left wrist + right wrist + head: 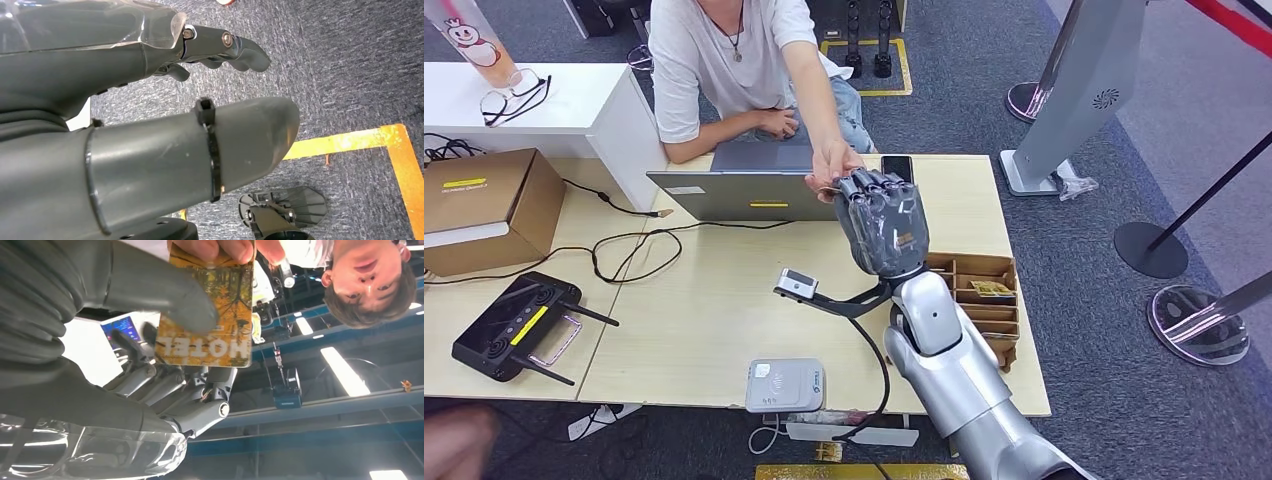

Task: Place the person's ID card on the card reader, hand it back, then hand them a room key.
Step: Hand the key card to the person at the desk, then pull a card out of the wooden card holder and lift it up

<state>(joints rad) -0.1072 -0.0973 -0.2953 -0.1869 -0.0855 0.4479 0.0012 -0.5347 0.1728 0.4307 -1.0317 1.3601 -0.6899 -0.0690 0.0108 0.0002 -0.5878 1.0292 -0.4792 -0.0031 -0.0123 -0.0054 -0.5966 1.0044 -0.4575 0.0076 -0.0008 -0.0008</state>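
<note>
The left hand (150, 65) hangs low over grey carpet with an orange line, as the left wrist view shows. Its fingers (235, 45) are loosely curled and hold nothing, with the thumb apart from them.

The right arm reaches from the near edge of the wooden table (724, 300) up and over it, toward the laptop (744, 190) at the far side. The right hand (882, 225) stands upright, just right of the laptop, with the back of the hand toward the head camera. In the right wrist view its thumb (165, 295) presses the room key (212, 325), a yellow card with the word HOTEL, against the fingers behind it. The person's hand (832, 165) pinches the far end of the same card. The card reader (784, 385) lies at the near edge of the table, well apart from the laptop.
</note>
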